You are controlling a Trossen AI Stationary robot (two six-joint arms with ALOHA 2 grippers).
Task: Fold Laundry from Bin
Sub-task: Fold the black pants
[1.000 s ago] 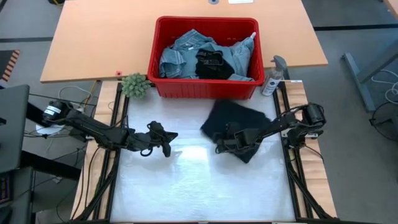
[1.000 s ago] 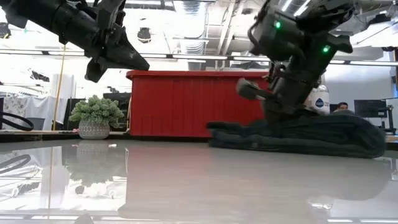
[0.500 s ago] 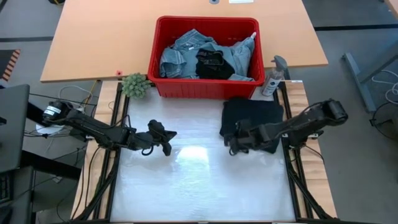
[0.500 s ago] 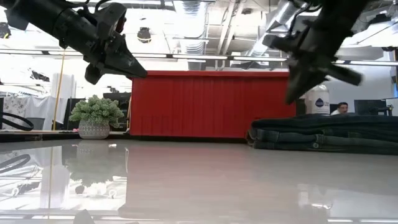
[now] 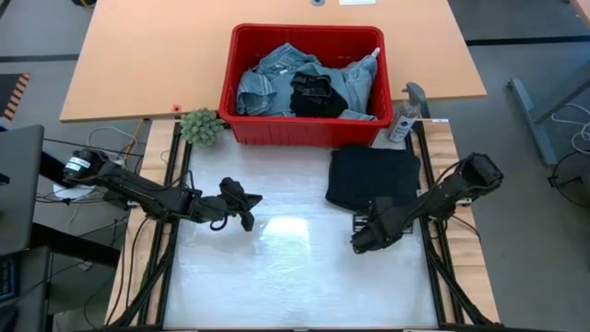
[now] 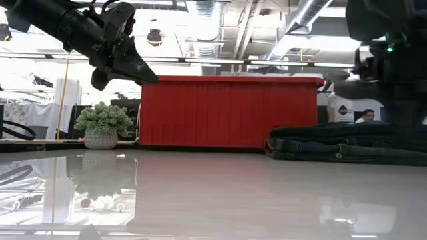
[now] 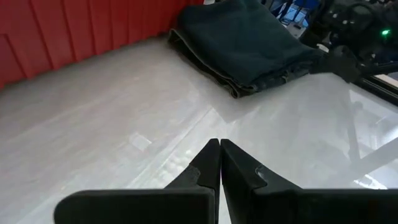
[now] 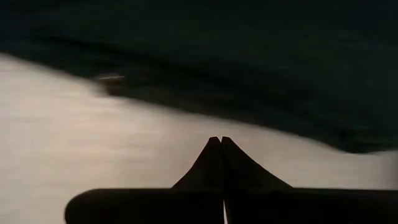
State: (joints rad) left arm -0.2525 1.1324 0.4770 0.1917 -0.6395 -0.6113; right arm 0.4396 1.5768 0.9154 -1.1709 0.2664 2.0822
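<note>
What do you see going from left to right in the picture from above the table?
Left gripper → right gripper → folded black garment → spray bottle.

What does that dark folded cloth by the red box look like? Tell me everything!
The dark folded garment is black, soft, thick cloth, folded into a neat, roughly square stack. From the low view you can see several flat layers with stitched seams along the edges. It lies flat on the shiny white table, just in front of the red bin, toward the right side. Nothing holds it; the right gripper is beside it, shut.
</note>
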